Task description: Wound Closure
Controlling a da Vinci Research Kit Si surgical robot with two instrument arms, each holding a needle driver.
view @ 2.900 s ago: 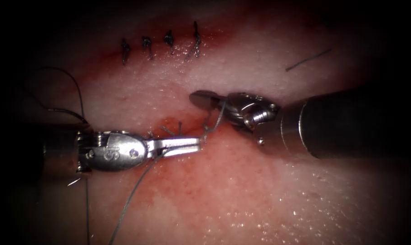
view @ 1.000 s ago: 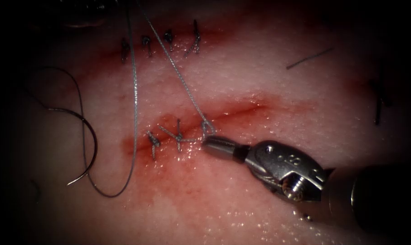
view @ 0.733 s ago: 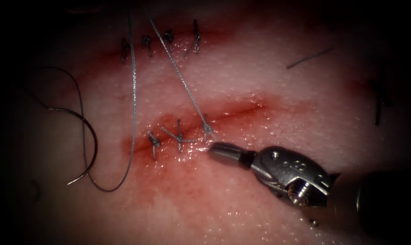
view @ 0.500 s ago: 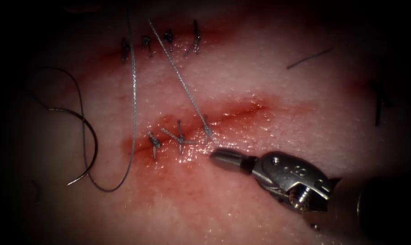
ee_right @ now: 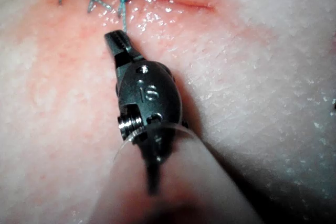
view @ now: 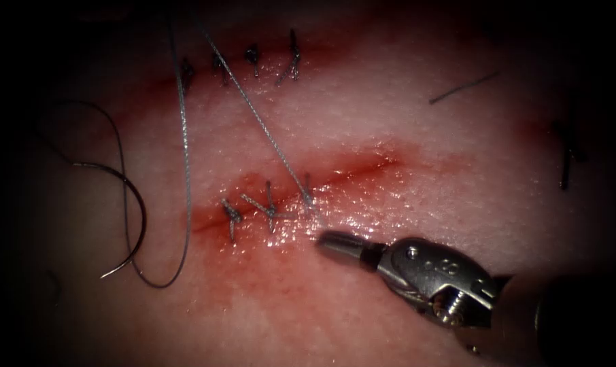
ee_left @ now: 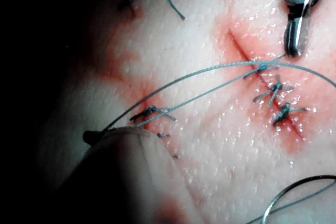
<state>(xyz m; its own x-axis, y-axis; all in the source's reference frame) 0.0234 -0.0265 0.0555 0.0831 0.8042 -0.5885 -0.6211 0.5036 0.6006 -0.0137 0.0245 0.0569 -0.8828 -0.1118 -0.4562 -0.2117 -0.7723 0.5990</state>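
Note:
The cut [view: 362, 163] runs across the tissue [view: 423, 122], with two tied stitches [view: 250, 207] at its left end. Beside them is a fresh knot [view: 310, 200]. My right tool [view: 323, 238] lies below and right of the knot, jaws shut on the short thread end, as the right wrist view [ee_right: 116, 38] confirms. A taut thread [view: 253, 115] rises from the knot up and left. In the left wrist view my left tool [ee_left: 90, 138] is shut on that thread. The curved needle [view: 142, 217] lies loose on the tissue left of the cut, held by neither tool.
An older row of stitches [view: 253, 61] crosses the tissue above the cut. A cut piece of thread [view: 461, 88] lies at the upper right, and a dark stitch [view: 566, 163] at the far right. Red fluid [view: 253, 272] stains the tissue around the cut.
The left tool has drawn the thread up and left, out of the endoscope view. The right tool has pulled down and right. The small loop has closed into a knot.

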